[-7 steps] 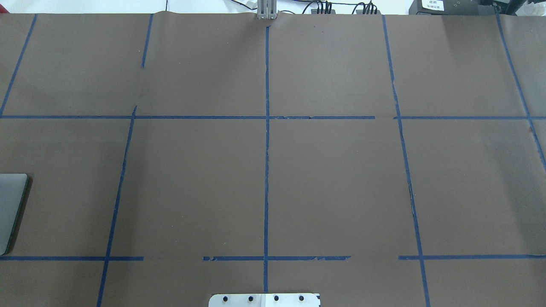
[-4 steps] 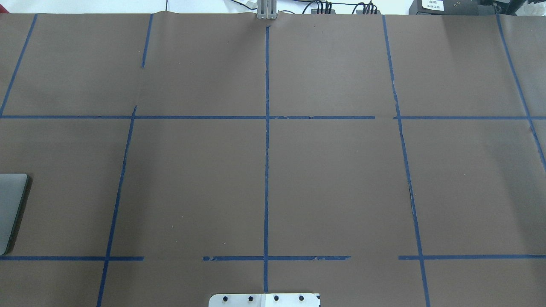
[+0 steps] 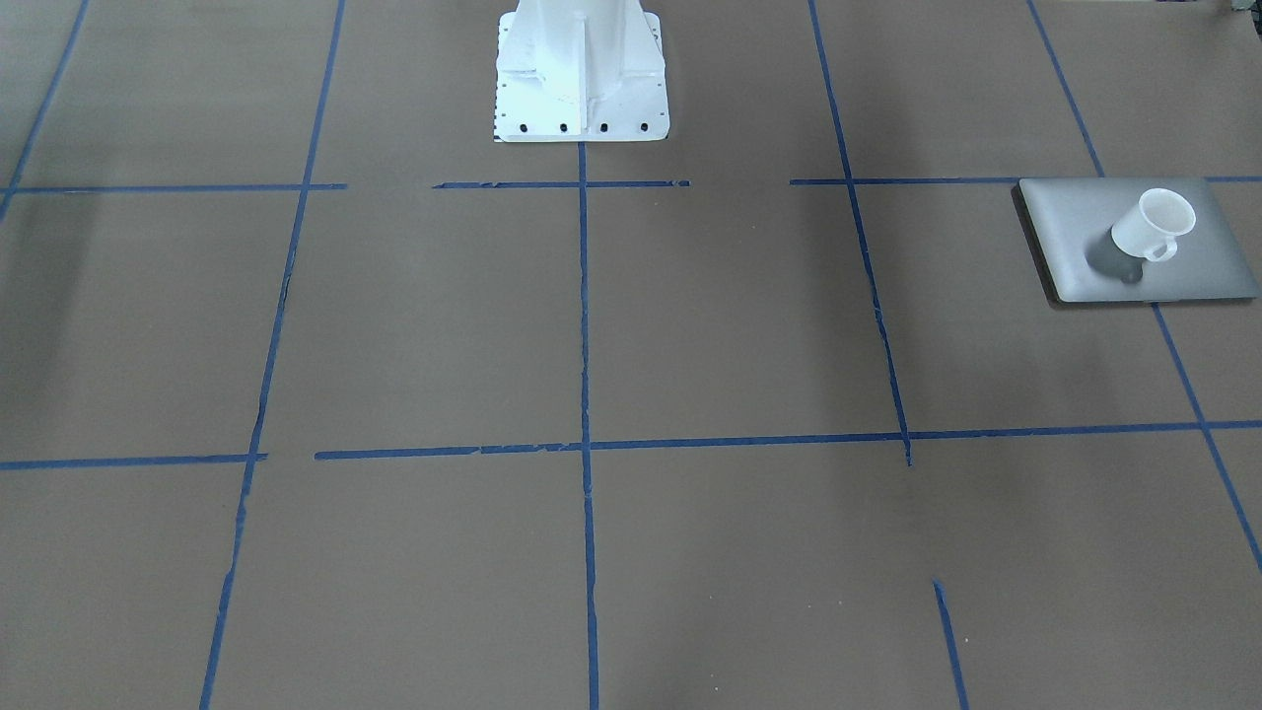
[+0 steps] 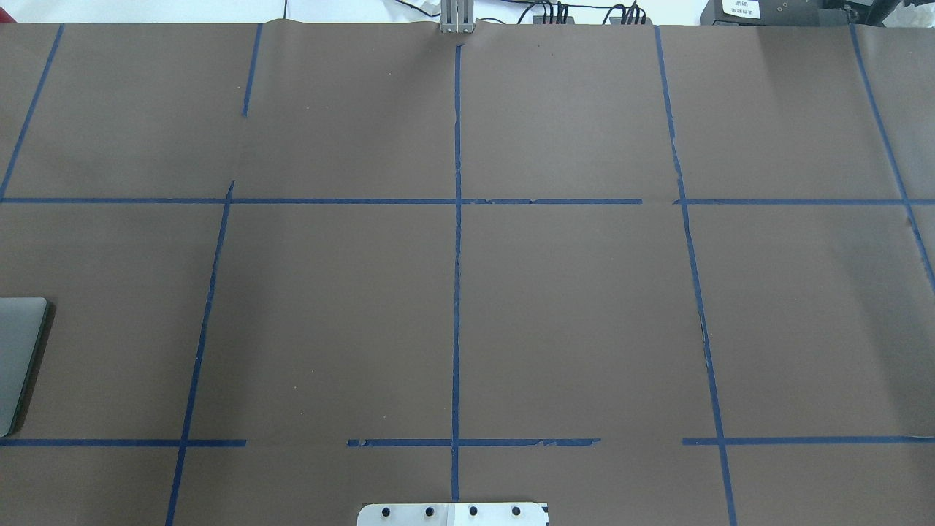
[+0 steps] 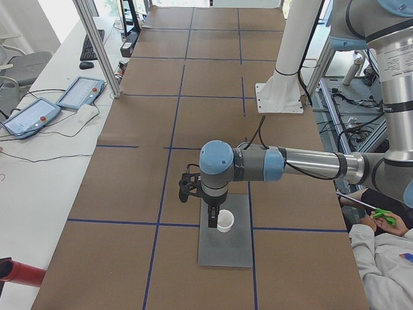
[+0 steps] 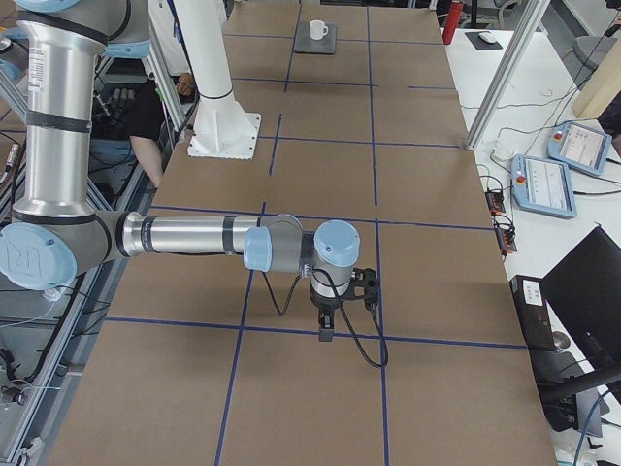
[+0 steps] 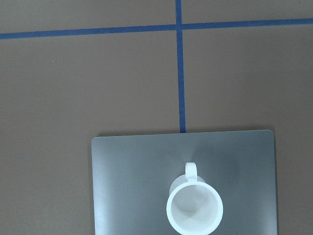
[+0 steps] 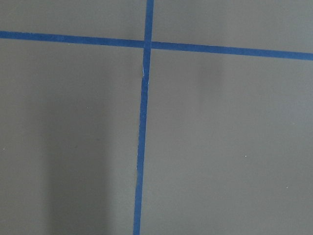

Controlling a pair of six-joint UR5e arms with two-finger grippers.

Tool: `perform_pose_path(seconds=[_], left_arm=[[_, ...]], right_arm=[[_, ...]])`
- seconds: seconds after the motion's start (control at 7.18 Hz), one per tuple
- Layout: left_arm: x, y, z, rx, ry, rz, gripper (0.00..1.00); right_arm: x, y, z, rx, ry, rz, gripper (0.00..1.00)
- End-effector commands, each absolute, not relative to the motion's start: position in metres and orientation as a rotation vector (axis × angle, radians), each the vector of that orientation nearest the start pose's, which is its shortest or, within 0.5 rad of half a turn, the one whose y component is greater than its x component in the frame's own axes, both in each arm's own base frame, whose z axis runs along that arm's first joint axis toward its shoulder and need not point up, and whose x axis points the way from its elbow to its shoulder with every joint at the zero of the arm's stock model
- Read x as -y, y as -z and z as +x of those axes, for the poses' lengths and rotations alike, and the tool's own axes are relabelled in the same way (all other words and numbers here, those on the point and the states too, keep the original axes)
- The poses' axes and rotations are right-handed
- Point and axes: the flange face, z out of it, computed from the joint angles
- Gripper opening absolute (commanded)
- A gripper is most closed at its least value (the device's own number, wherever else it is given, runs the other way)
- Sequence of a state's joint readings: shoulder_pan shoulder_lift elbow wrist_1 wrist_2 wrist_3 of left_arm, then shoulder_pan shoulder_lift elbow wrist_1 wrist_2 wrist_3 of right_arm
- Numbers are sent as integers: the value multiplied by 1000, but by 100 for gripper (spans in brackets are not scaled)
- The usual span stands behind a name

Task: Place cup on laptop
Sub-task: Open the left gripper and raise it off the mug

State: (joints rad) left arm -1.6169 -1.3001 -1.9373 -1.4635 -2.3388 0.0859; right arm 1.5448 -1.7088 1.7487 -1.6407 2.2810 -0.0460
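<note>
The white cup stands upright on the silver-grey laptop, near its middle. The left wrist view looks straight down on the cup and the laptop lid, with no fingers showing. In the exterior left view my left gripper hangs over the laptop, right beside the cup; I cannot tell whether it is open or shut. My right gripper points down over bare table far from the cup; I cannot tell its state. Only a corner of the laptop shows in the overhead view.
Brown table paper with a blue tape grid. The robot's white base stands at the table's near edge. Tablets and cables lie along the operators' side. A seated person is beside the table's end.
</note>
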Motion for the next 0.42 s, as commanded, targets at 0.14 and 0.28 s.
perform_pose_path(seconds=[0.14,0.28], left_arm=[[372,-614,-81,-767,-29,27,100],[372,-612,-81,-767,-32,32,100]], right_arm=[[432,-646,57,711,58,-22,100],[432,-646,57,711,59,-21,100]])
